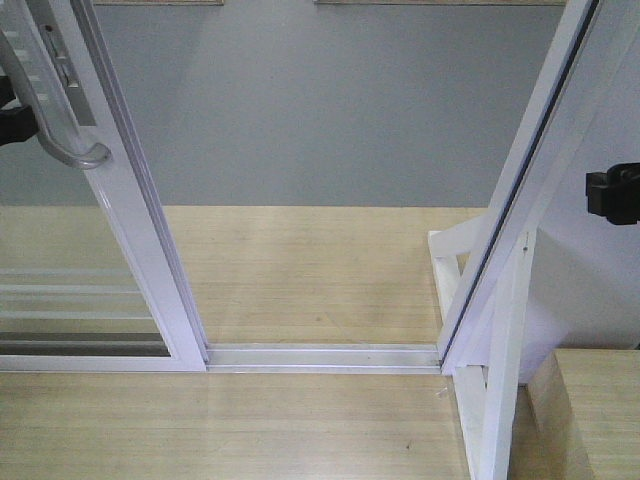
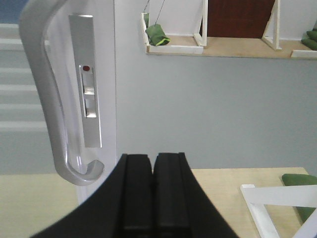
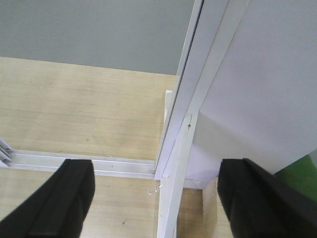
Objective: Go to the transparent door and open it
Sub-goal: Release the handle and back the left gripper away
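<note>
Black fingers of the left gripper [image 2: 152, 198] fill the bottom of the left wrist view, pressed together with nothing between them, sitting just right of and below the hooked lower end of the curved silver-grey pull handle [image 2: 59, 114]. That handle belongs to the transparent door [image 1: 120, 230], which stands at the left of the front view, slid aside so that a wide gap of bare sliding track [image 1: 320, 356] lies between its white frame and the fixed frame post [image 1: 520, 200] on the right. The right gripper [image 3: 158, 198] hangs near that post with its two black fingers wide apart, holding nothing. The chief risk, judged from here, is that the left fingers appear to be beside the handle rather than hooked behind it, so a further push could slide off the rounded metal and leave the panel short of its full travel; a skewed push might also bind the frame in the track. On the right, the open fingers sit close enough to the post to knock it if the base shifts. No brand, label or legible writing shows anywhere (the lock plate [image 2: 88, 82] carries only a small red dot).
</note>
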{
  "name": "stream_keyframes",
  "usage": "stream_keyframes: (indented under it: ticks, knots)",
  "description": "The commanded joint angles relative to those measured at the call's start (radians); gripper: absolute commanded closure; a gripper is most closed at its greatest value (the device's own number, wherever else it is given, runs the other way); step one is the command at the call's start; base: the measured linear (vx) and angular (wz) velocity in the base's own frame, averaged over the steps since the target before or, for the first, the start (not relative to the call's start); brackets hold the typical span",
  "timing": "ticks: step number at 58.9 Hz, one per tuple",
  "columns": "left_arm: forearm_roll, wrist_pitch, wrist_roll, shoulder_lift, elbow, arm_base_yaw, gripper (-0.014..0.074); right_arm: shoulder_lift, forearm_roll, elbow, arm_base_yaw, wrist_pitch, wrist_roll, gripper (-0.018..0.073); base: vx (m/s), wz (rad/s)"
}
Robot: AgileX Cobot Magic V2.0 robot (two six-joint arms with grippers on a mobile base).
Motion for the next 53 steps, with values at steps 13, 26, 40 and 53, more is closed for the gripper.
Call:
stream_keyframes:
  ticks: [13, 26, 40, 53]
  knots:
    - [-0.006, -0.026, -0.003, -0.137, 0.019, -0.004, 0.0594, -0.011, -0.007, -0.028, -0.005, -0.020, -0.008, -0.0008, 0.00, 0.00]
    - [-0.006, -0.022, -0.003, -0.132, 0.027, -0.004, 0.0594, -0.011, -0.007, -0.028, -0.005, -0.020, -0.008, -0.0008, 0.00, 0.00]
    - [-0.006, -0.024, -0.003, -0.132, 0.027, -0.004, 0.0594, -0.011, -0.007, -0.028, -0.005, -0.021, -0.008, -0.0008, 0.00, 0.00]
    - [-0.013, -0.046, -0.008, -0.156, 0.058, -0.004, 0.0594, -0.011, -0.007, -0.028, -0.005, -0.021, -0.008, -0.0008, 0.00, 0.00]
